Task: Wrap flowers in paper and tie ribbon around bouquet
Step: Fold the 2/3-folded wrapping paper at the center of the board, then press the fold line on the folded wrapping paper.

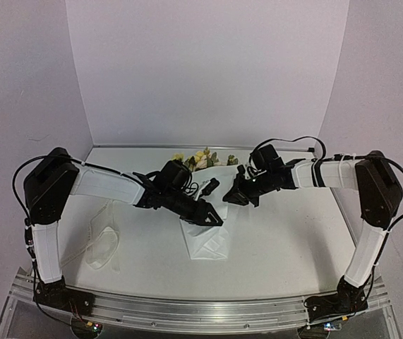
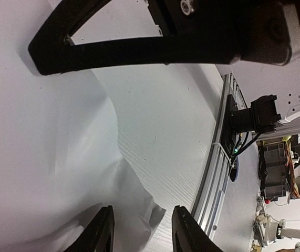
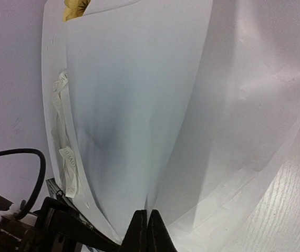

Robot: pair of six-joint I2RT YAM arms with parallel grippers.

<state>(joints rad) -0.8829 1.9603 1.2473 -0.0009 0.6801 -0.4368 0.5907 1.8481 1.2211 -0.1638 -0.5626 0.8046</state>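
Our right pincer (image 3: 147,223) is clenched, its tips meeting at a crease of the paper (image 3: 139,105); we cannot tell whether a fold is truly pinched between them. Our left pincer (image 2: 145,212) stands released, fingers apart over the paper's nearer part. The paper lies folded over the flowers (image 1: 201,159) mid-desk (image 1: 286,247), with the blooms poking out at the far end. The ribbon (image 3: 61,152) lies loose on the desk to the left, apart from the wrap. We judge the wrap is being secured. One pincer should press the overlap flat while the other takes the ribbon gently, so the thin sheet neither tears nor springs open.
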